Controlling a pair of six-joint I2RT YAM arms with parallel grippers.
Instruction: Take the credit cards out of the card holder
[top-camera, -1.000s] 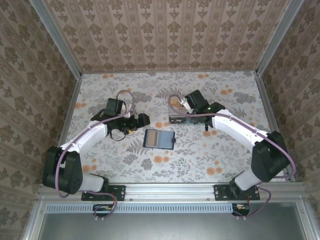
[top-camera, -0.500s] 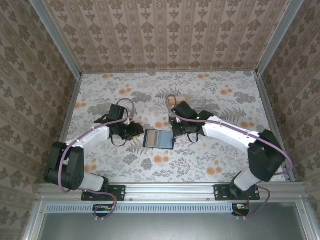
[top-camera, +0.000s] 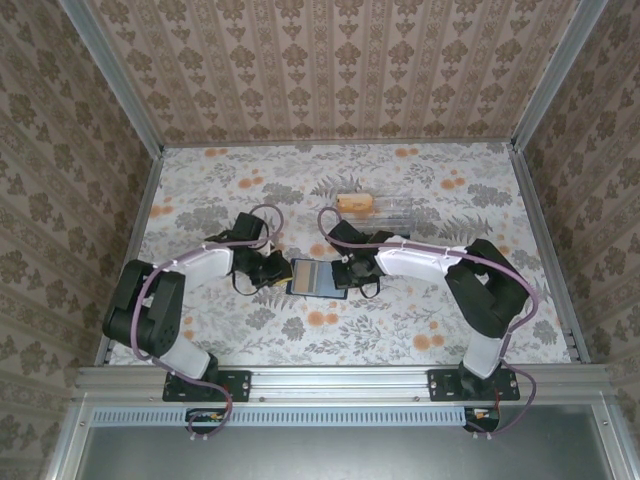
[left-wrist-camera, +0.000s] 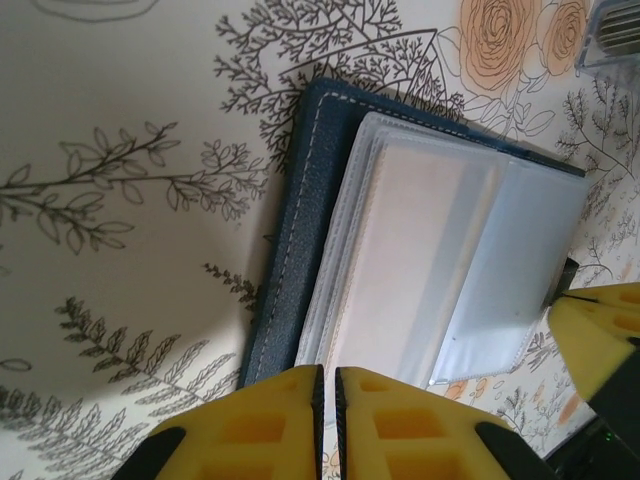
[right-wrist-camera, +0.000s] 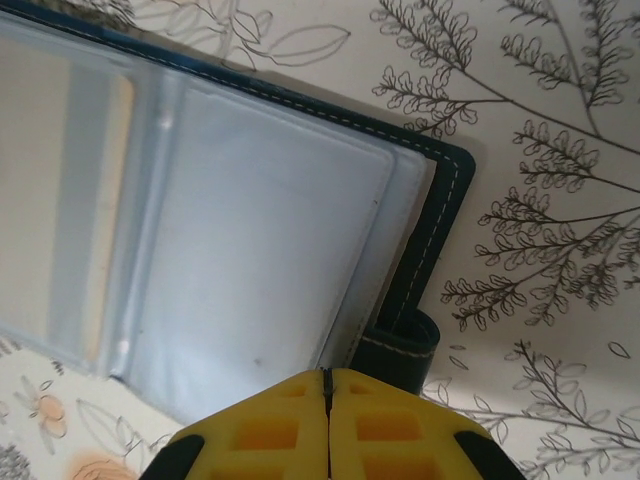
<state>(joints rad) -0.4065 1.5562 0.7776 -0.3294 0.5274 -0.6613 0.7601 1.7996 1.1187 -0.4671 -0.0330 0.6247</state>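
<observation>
The card holder (top-camera: 318, 277) lies open on the table, a beige card (right-wrist-camera: 40, 180) in its clear sleeves. The left gripper (left-wrist-camera: 326, 385) and right gripper (right-wrist-camera: 327, 385) are clenched at its left and right edges.

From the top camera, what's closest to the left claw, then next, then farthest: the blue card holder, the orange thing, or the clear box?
1. Card holder: right beside the left gripper, toward the table's middle.
2. Orange thing: farther back, toward the rear wall.
3. Clear box: just right of the orange thing, farthest.
</observation>
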